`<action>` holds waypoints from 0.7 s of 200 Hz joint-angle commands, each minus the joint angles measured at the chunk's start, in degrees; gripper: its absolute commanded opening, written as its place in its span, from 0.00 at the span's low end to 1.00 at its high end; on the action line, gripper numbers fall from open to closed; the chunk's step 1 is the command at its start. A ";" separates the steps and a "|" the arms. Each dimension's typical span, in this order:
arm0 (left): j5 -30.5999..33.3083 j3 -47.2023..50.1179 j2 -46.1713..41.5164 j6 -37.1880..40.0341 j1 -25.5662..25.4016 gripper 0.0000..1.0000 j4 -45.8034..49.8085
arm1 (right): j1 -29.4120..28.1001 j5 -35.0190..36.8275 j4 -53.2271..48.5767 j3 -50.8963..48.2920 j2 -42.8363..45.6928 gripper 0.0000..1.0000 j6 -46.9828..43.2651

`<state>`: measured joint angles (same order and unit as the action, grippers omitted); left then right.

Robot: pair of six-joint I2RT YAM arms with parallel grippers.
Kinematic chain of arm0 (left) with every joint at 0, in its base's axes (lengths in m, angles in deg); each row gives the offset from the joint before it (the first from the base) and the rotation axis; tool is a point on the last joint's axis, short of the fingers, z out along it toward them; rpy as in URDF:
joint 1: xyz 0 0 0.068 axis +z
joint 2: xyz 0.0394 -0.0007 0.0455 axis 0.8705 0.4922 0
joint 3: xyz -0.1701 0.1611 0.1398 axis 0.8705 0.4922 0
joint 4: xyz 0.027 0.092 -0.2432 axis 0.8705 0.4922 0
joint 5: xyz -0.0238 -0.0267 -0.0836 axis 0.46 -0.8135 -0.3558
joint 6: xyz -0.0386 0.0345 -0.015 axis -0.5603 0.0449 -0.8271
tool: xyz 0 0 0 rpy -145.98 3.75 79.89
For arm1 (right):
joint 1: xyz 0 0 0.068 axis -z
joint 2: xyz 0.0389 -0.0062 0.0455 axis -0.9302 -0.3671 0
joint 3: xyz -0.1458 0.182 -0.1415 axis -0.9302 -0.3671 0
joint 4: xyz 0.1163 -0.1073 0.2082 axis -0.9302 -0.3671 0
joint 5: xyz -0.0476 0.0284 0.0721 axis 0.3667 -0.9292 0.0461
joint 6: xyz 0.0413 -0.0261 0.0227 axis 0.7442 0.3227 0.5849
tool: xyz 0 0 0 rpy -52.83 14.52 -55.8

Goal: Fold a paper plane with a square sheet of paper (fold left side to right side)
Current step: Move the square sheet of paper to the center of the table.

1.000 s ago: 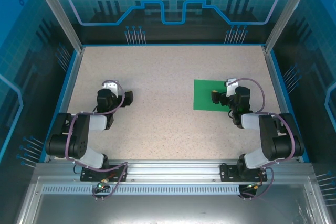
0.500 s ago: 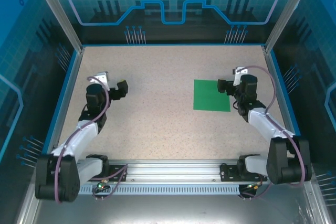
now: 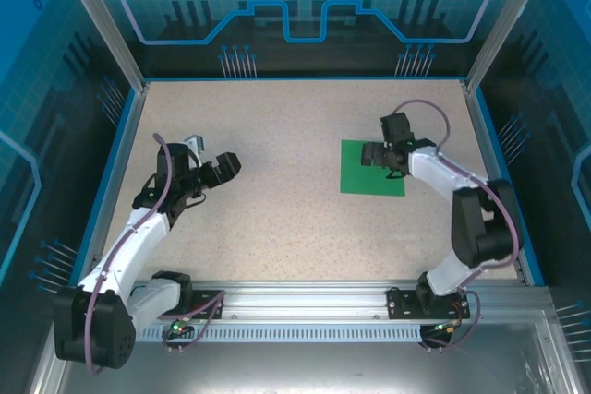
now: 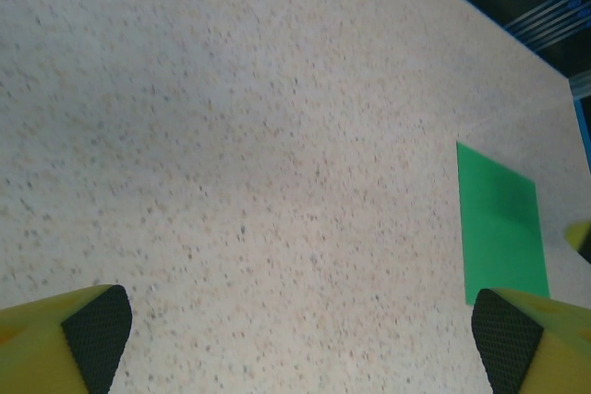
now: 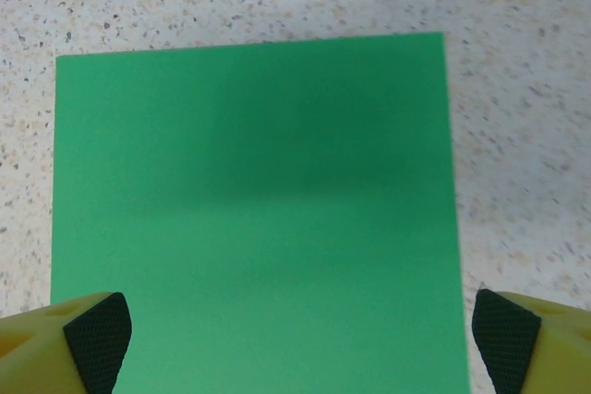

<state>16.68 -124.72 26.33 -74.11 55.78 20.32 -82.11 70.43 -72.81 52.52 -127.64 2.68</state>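
Near edge: both arm bases bolted to the rail, links reaching forward over the speckled beige desk [image 3: 295, 117]. Left pincer [image 3: 224, 167] sits over bare desk on the left half, well apart from the paper. In its wrist view, left pincer [image 4: 300, 334] is spread wide, with only the yellow finger ends and their black pads [image 4: 97, 329] in frame; the rest is cut off. Right pincer [image 3: 374, 154] hangs over the far part of the thin bright green square sheet of paper [image 3: 367, 182], hiding some of it from above; it does not touch the sheet. In the right wrist view, right pincer [image 5: 300, 334] is likewise spread wide, and the sheet [image 5: 254, 209] lies flat and unfolded, a soft shadow across it, its near edge cut off by the frame. From the left wrist, the sheet [image 4: 499, 223] appears as a narrow strip, one corner behind a finger.
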 commanded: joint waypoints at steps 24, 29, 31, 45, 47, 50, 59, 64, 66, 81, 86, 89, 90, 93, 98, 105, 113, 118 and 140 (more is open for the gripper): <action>-1.87 -2.49 -0.21 -1.03 -0.99 0.99 3.31 | -2.71 2.60 -8.92 11.29 -13.25 0.99 2.93; -1.89 -2.57 -0.28 -1.02 -1.14 0.99 3.37 | -2.96 2.46 -9.55 12.10 -14.43 0.99 3.47; -1.93 -2.51 -0.29 -0.97 -1.15 0.99 3.38 | -2.90 2.38 -9.78 12.37 -14.88 0.99 3.61; -1.82 -2.80 -0.55 -0.68 -1.33 0.99 3.91 | -3.68 2.00 -10.84 13.22 -17.16 0.99 4.63; -1.82 -2.84 -0.56 -0.60 -1.40 0.99 4.00 | -3.84 1.92 -10.85 13.27 -17.43 0.99 4.62; -1.70 -2.85 -0.61 -0.56 -1.42 0.99 4.15 | -4.03 1.80 -10.97 13.28 -17.65 0.99 4.69; -1.51 -3.02 -0.81 -0.32 -1.37 0.99 4.53 | -4.80 1.54 -11.19 13.32 -18.13 0.99 4.71; -1.44 -3.08 -0.88 -0.21 -1.45 0.99 4.68 | -5.13 1.15 -11.32 13.32 -18.29 0.99 4.72; -1.37 -3.10 -0.90 -0.16 -1.47 0.99 4.72 | -5.33 0.94 -11.47 13.31 -18.43 0.99 4.71; -1.15 -3.22 -1.18 0.02 -1.45 0.99 4.71 | -6.36 -0.30 -11.84 12.80 -18.43 0.99 4.93; -1.06 -3.22 -1.30 -0.01 -1.42 0.99 4.73 | -6.75 -0.53 -11.82 12.40 -18.39 0.99 5.10; -0.99 -3.24 -1.34 -0.03 -1.49 0.99 4.73 | -7.02 -0.68 -11.82 12.14 -18.34 0.99 5.23; -0.98 -3.22 -1.30 -0.04 -1.50 0.99 4.73 | -7.10 -0.74 -11.77 12.05 -18.38 0.99 5.28; -0.89 -3.28 -1.34 0.02 -1.46 0.99 4.73 | -7.30 -1.10 -11.73 11.71 -18.34 0.99 5.44; -0.84 -3.33 -1.44 -0.01 -1.49 0.99 4.70 | -7.90 -0.51 -12.21 11.49 -18.30 0.99 6.10; -0.83 -3.44 -1.44 -0.05 -1.44 0.99 4.81 | -8.75 0.05 -13.10 11.32 -18.19 0.99 6.38; -0.71 -3.47 -1.52 0.02 -1.51 0.99 4.79 | -10.00 0.04 -13.70 10.90 -17.74 0.99 6.53; -0.74 -3.55 -1.57 -0.07 -1.51 0.99 4.79 | -10.77 -0.07 -13.83 10.39 -17.37 0.99 6.77; -0.62 -3.50 -1.61 -0.14 -1.55 0.99 4.94 | -13.85 -3.52 -12.94 7.30 -15.22 0.99 9.72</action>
<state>16.09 -126.42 25.67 -74.50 54.71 24.12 -92.13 71.20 -81.47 63.65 -144.49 8.93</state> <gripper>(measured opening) 0.987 0.992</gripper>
